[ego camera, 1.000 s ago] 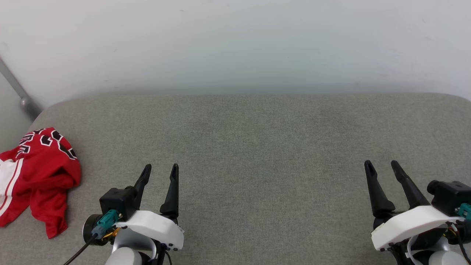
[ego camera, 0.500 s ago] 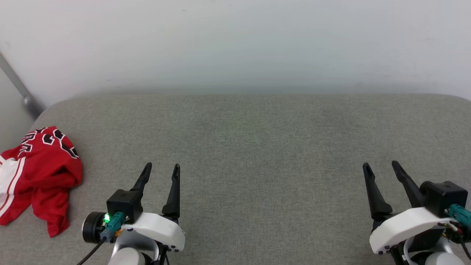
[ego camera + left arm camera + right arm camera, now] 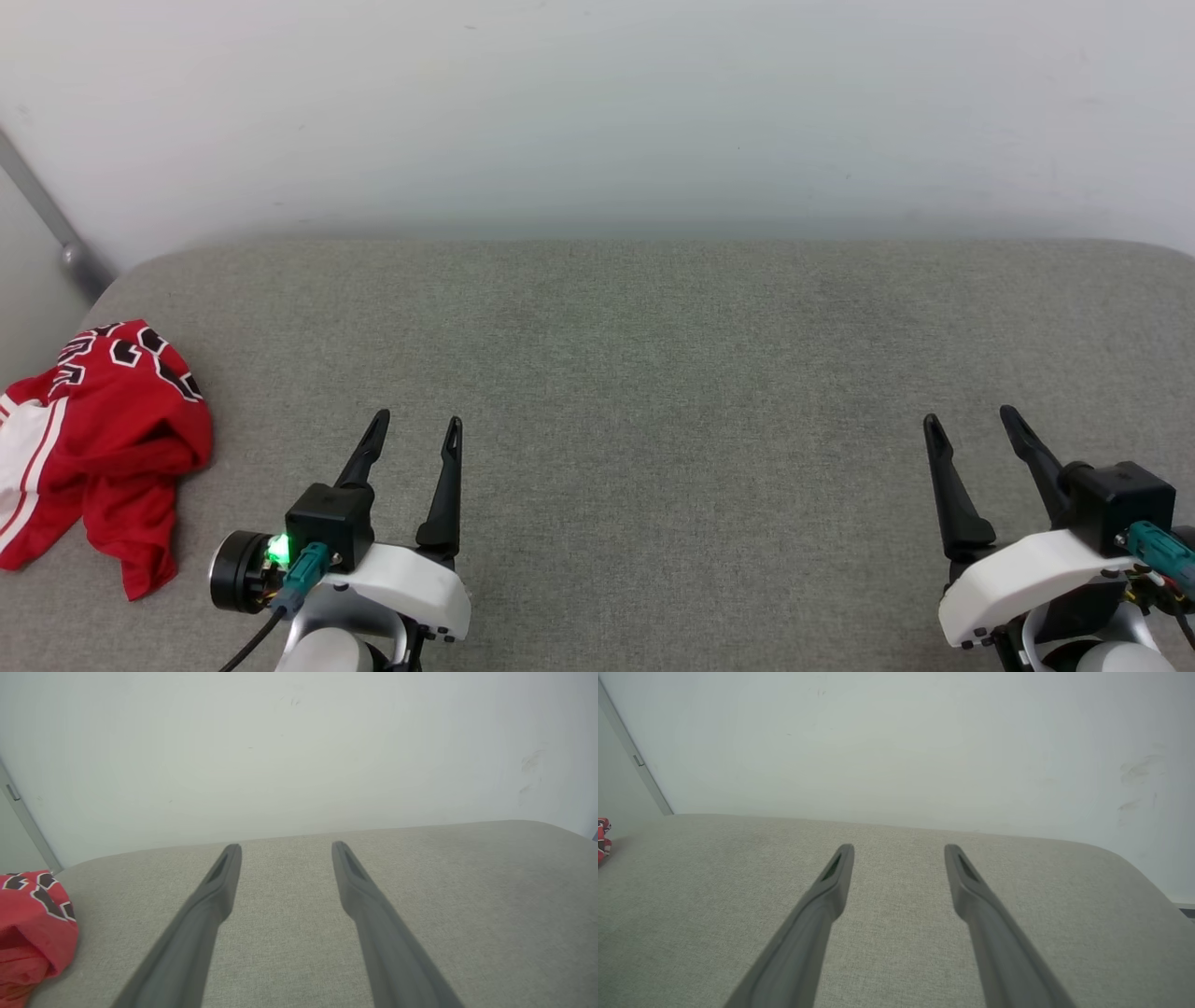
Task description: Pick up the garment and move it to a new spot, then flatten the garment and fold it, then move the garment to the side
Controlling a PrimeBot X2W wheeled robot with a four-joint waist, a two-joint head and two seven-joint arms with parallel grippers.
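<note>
Red garment (image 3: 98,448): crumpled, looks soft, light, will sag. I'd pinch its raised fold. My left gripper (image 3: 418,419) sits near it, right gripper (image 3: 969,416) well apart; both wide, empty.

I see my left gripper (image 3: 418,417), two long dark tapered fingers on a white plastic wrist shell (image 3: 401,583), low at the left. Its fingers point forward, spread apart, holding nothing. A green light (image 3: 277,549) glows beside its black wrist camera block (image 3: 329,523). My right gripper (image 3: 969,413), built alike, sits low at the right, fingers likewise parted and empty.
</note>
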